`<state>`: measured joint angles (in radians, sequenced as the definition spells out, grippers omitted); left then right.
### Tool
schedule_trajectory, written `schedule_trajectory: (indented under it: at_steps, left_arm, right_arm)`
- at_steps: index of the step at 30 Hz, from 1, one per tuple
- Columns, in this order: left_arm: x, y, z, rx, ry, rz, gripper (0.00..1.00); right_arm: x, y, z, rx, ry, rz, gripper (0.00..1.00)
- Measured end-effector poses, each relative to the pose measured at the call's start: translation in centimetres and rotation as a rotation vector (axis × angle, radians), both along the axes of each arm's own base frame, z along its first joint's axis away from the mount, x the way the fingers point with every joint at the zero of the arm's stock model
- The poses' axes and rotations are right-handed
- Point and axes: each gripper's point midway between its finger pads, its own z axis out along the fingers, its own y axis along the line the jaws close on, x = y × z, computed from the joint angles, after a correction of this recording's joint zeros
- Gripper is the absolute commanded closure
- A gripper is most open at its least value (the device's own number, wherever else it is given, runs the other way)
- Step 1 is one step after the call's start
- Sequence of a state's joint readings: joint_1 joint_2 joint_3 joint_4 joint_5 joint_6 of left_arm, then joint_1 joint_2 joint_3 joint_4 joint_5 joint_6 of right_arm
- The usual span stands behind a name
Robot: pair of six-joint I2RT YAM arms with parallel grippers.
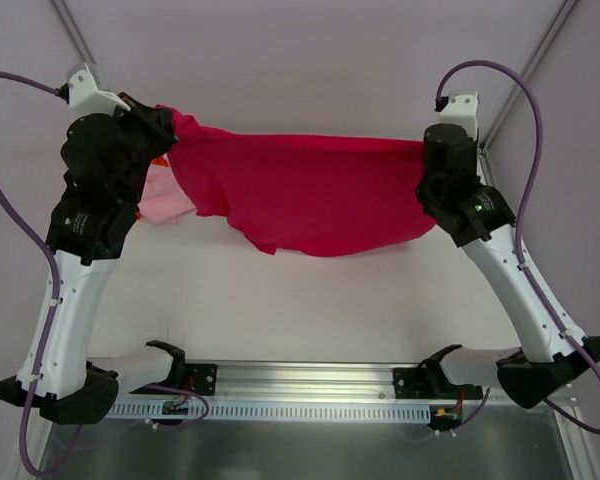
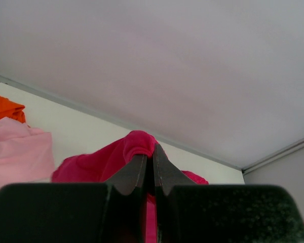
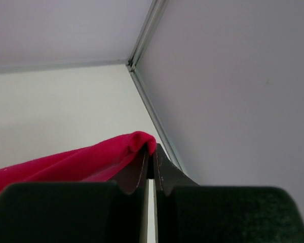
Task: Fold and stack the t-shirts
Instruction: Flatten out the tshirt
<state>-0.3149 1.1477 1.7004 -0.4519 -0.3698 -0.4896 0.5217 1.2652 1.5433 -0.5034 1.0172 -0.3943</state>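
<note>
The crimson t-shirt (image 1: 310,195) hangs stretched between both grippers above the far part of the table. My left gripper (image 1: 165,135) is shut on its left corner, seen in the left wrist view (image 2: 139,144) bunched over the fingertips. My right gripper (image 1: 427,150) is shut on its right corner, seen in the right wrist view (image 3: 137,142). The light pink t-shirt (image 1: 165,200) lies folded at the far left under the left arm, also in the left wrist view (image 2: 17,152). The orange t-shirt (image 2: 2,109) lies just behind it; in the top view only a sliver (image 1: 158,160) shows.
The enclosure's back wall and right wall (image 3: 233,91) stand close behind and beside the grippers. A metal rail (image 1: 300,385) with the arm bases runs along the near edge. White table surface (image 1: 300,300) lies under the hanging shirt.
</note>
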Motion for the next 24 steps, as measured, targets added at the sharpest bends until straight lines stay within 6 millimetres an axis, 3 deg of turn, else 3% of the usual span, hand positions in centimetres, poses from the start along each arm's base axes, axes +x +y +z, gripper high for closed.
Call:
schedule_trajectory:
  at_steps: [7,14,24]
  left_arm:
    - [-0.3,-2.0,1.8,-0.009,-0.06,-0.118,1.0]
    - [0.1,-3.5,5.8,0.0,-0.144,-0.196,1.0]
    - [-1.3,-4.9,7.5,0.002,-0.194,-0.293,1.0]
  right_arm:
    - [0.6,-1.1,4.6,-0.001,-0.099,0.017,0.99]
    - [0.1,-1.2,8.2,0.044,-0.176,0.062,0.99]
    - [-1.3,-0.7,9.0,0.103,-0.186,0.148,0.99]
